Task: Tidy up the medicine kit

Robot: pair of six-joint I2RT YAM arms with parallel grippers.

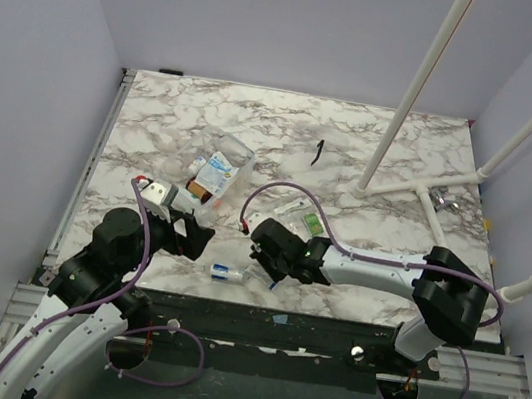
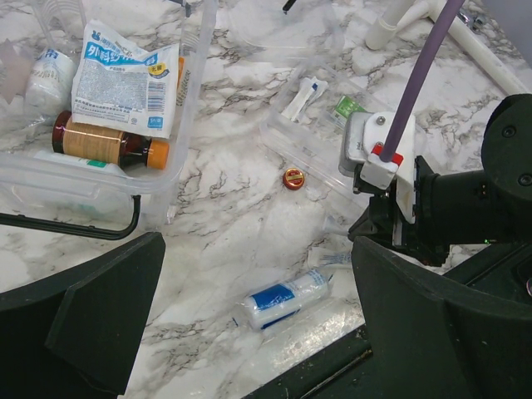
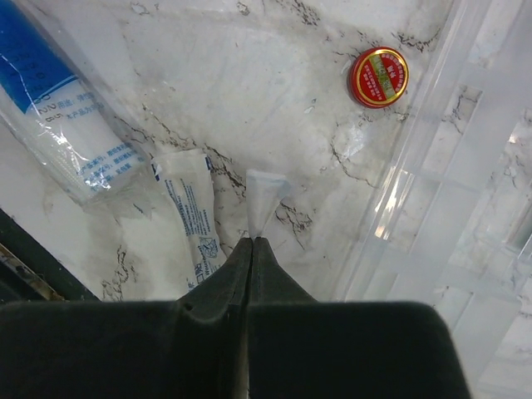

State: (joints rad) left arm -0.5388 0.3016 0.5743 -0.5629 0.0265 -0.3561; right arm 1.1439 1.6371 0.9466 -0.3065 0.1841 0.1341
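Observation:
The medicine kit [image 1: 237, 153], a clear box with a black handle, stands open at the table's left middle. In the left wrist view the medicine kit [image 2: 190, 106] holds a brown bottle [image 2: 106, 143], a white-and-blue packet [image 2: 125, 76] and a white bottle [image 2: 45, 71]. My left gripper [image 2: 266, 332] is open just in front of the kit, above a blue-and-white wrapped roll [image 2: 287, 299]. My right gripper [image 3: 251, 241] is low over the table near the front edge, shut on the tip of a small white packet [image 3: 264, 195]. A printed white sachet [image 3: 189, 218] lies beside it.
A small red tin [image 3: 379, 77] lies on the marble next to a flat clear plastic lid [image 3: 440, 216], which carries a green packet [image 1: 314, 224]. The wrapped roll [image 1: 227, 272] lies near the front edge. A black clip [image 1: 319, 151] and a white pipe frame [image 1: 415, 92] are farther back.

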